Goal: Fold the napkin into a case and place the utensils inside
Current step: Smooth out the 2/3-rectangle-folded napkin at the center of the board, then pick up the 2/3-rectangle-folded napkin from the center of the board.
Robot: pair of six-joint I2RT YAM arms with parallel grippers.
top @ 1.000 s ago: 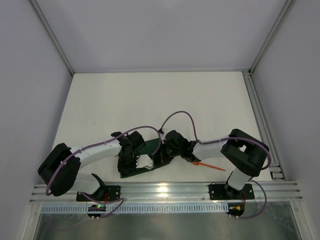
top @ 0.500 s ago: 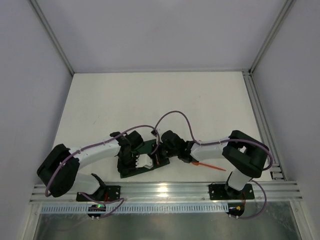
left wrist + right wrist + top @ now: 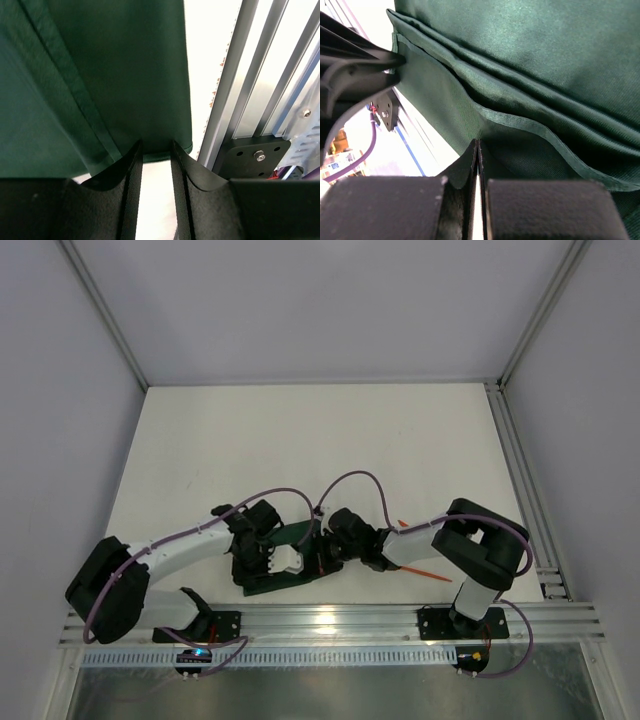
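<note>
Folded napkin (image 3: 296,534) lies at the 6 o'clock edge of the desk (image 3: 300,440), just beside the rail (image 3: 330,620), between both tools; one orange utensil (image 3: 428,573) rests on the desk at 3 o'clock of it, outside the cloth. Right tool (image 3: 477,143) is pressed together, pinching one thin layer; left tool (image 3: 156,150) is slightly spread, with the hem at its tips, seemingly ungripped. Risk: nothing pins the stack, so a pull on that layer could drag the whole napkin, undo its folds, or slip free. Compared with a second ago, the right tool sits slightly further toward 6 o'clock; the left elbow has swung toward 8 o'clock; napkin and utensil lie much as before.
</note>
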